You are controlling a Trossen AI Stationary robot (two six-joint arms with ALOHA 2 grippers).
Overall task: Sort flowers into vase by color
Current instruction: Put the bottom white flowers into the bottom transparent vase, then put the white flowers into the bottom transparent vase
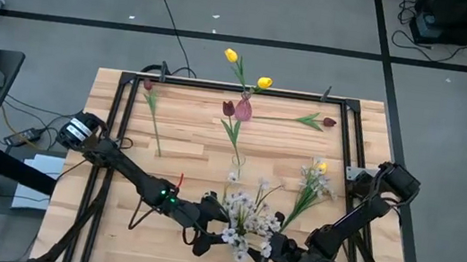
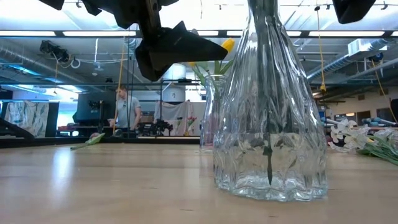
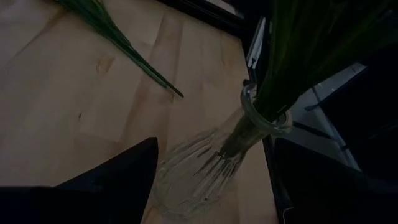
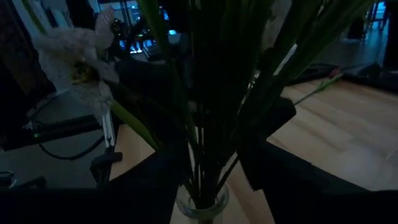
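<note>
A clear ribbed glass vase [image 2: 270, 124] stands near the table's front edge with white flowers [image 1: 249, 219] in it, their green stems [image 4: 205, 124] going down through its mouth [image 4: 202, 208]. My left gripper [image 1: 213, 228] is open. Its fingers flank the vase's neck [image 3: 249, 124] from the table's left. My right gripper [image 1: 270, 252] comes in level from the right, also open. Its fingers stand on either side of the stem bunch just above the mouth. Yellow tulips [image 1: 231, 56] stand in a pink vase [image 1: 243, 110] at the far middle. My left gripper shows a gap between its fingers and the vase's neck [image 3: 267, 118]; I see no touch. My right gripper has the stems [image 4: 208, 162] close between its open fingers, and I cannot tell whether a finger touches them.
A maroon tulip [image 1: 228, 108] stands in a small clear vase [image 1: 237, 160] mid-table. Loose flowers lie on the wood: a maroon tulip [image 1: 147, 83] far left, another [image 1: 329, 122] far right, a white spray [image 1: 313, 179] right of centre. A black frame [image 1: 344, 118] borders the table.
</note>
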